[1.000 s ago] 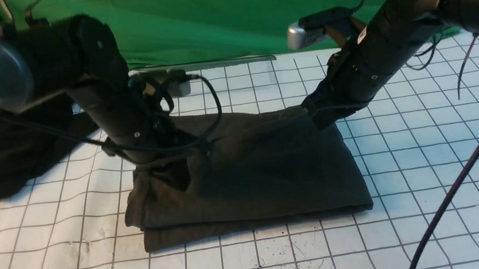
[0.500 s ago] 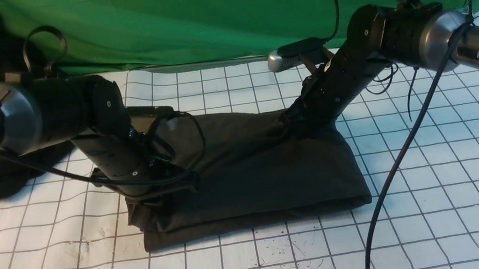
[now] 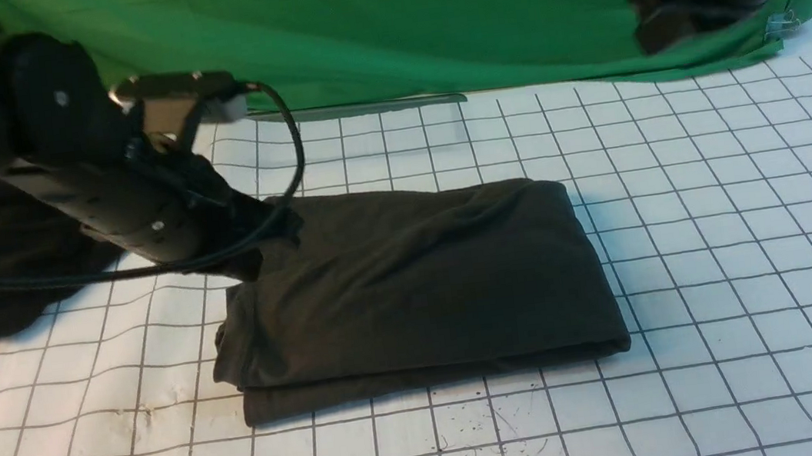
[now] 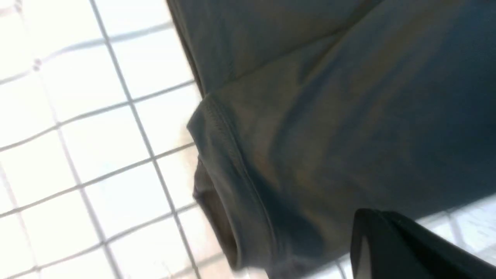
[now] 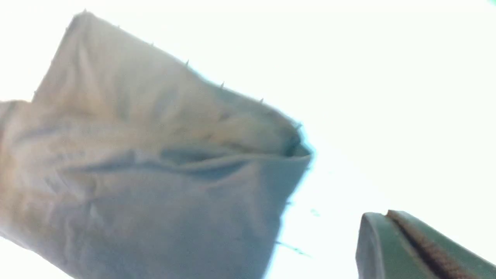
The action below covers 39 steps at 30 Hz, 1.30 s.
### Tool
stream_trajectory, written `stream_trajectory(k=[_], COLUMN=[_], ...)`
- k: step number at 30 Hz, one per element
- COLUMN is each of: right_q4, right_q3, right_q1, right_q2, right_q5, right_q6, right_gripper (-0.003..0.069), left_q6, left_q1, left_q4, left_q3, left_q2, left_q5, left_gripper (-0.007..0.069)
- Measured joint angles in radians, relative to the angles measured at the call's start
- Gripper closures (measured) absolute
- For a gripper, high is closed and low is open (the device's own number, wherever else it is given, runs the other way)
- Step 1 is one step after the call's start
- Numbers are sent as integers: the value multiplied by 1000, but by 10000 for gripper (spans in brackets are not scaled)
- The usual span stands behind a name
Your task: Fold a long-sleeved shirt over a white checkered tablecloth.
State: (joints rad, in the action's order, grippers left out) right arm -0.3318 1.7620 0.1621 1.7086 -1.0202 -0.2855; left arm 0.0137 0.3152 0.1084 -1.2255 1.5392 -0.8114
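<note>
Left gripper [image 3: 264, 238], opening hidden, is above folded long-sleeved shirt [image 3: 420, 280]; no readable lettering shows.

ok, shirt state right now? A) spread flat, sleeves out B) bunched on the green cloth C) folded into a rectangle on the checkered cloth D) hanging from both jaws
C: the long-sleeved shirt lies as a layered rectangle on the white checkered tablecloth, its stacked edges showing along the near side.
</note>
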Motion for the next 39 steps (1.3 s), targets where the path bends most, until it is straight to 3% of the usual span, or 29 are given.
stream_trajectory(k=[8, 18, 24, 31, 39], right_q4=[8, 10, 12, 13, 13], right_q3=[-292, -869, -1191, -1351, -1367], right_q1=[-75, -77, -77, -77, -77], right_q2=[-518, -1085, -1390, -1603, -1639], right_q5=[126, 561, 869, 1090, 1113], right_q6=[-1, -74, -74, -75, -75], right_gripper=[655, 655, 655, 655, 631], left_q6=[-8, 50, 57, -8, -90], left_q1=[0, 0, 0, 0, 0], left_q4=[54, 149, 142, 135, 141], left_q3=[0, 40, 187, 383, 573], left_q2=[-158, -307, -480, -698, -922], left_q5=[-116, -70, -3, 74, 253], left_gripper=[629, 629, 629, 629, 629])
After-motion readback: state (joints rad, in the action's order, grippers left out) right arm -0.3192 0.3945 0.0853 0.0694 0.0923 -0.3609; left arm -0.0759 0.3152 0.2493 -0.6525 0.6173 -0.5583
